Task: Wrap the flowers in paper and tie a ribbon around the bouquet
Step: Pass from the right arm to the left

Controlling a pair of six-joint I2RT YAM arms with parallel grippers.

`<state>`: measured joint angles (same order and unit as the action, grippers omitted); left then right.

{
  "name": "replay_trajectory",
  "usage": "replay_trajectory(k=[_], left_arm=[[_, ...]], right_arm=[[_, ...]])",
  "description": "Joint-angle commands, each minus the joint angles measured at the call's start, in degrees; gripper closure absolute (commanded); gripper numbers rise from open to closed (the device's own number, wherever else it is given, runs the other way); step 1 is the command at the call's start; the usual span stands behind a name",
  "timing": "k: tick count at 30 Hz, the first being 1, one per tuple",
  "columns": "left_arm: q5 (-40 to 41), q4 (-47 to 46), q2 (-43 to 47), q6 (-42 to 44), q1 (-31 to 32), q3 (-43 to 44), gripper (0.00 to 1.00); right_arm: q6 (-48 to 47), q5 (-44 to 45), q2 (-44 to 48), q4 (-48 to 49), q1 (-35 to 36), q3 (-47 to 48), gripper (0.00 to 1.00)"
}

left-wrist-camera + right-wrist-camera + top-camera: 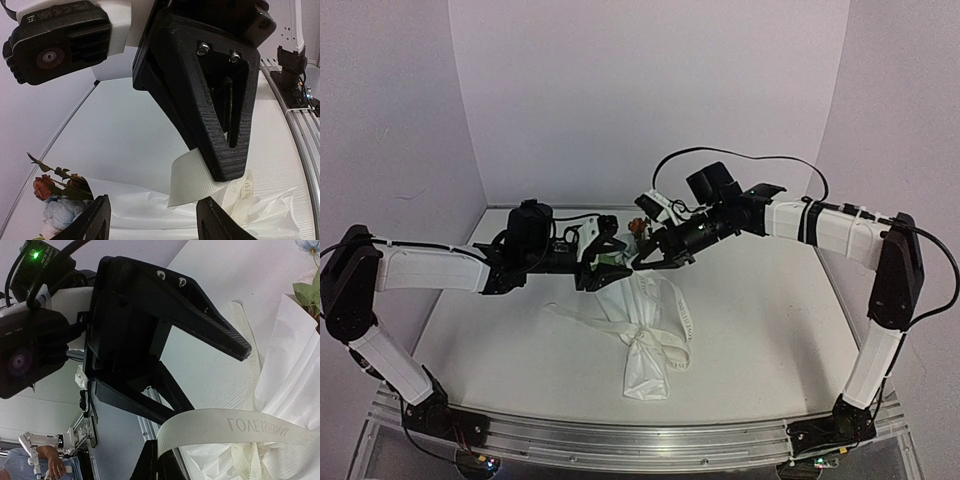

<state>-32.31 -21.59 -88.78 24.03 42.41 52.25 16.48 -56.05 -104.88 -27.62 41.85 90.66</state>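
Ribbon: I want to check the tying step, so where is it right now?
Top view, mid-table: the ribbon drapes over the paper, just right of its pinched middle, and a stretch rises into the shut right gripper.

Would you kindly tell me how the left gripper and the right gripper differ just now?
The left gripper has its fingers apart with nothing between them; the right gripper has its fingers shut on the ribbon. The left gripper reaches in from the left, the right gripper from the right, so they face each other. Both are black and meet near the flowers at the top of the paper.
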Motion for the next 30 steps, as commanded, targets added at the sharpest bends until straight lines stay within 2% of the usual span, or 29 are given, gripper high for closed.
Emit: replay_trajectory(k=[1, 6, 10, 13, 18, 21, 26, 30], left_arm=[[-2.7, -3.4, -1.4, -0.9, -0.3, 2.8, 0.4], [-3.9, -3.8, -3.5, -1.9, -0.3, 4.3, 0.42], [-4.7, -4.3, -4.4, -2.4, -0.3, 5.0, 0.48], [-4.5, -4.5, -5.1, -3.1, -0.3, 5.5, 0.58], [-2.6, -6.3, -5.5, -5.4, -0.1, 5.1, 0.87], [-0.3, -6.5, -5.3, -7.1, 0.2, 4.9, 1.0], [7.6, -7.5, -4.2, -13.3, 0.3, 4.3, 1.0], [15.3, -2.0, -3.4, -18.6, 0.3, 6.7, 1.0]], right_arm=[[-1.9, 0.3, 1.1, -1.4, 0.4, 3.1, 1.0], [-2.3, 0.9, 0.6, -2.2, 0.5, 3.3, 1.0], [-2.3, 1.2, 0.2, -2.6, 0.5, 3.6, 1.0], [-2.0, 1.2, -0.2, -2.7, 0.4, 4.0, 1.0], [-1.7, 2.1, -0.2, -3.0, 0.5, 4.0, 0.98], [-1.6, 3.4, -0.1, -4.1, 0.4, 4.0, 0.9], [-1.0, 9.3, 2.7, -5.2, 0.4, 1.3, 0.62], [-0.1, 17.5, 8.1, -5.2, 0.2, -3.3, 0.42]])
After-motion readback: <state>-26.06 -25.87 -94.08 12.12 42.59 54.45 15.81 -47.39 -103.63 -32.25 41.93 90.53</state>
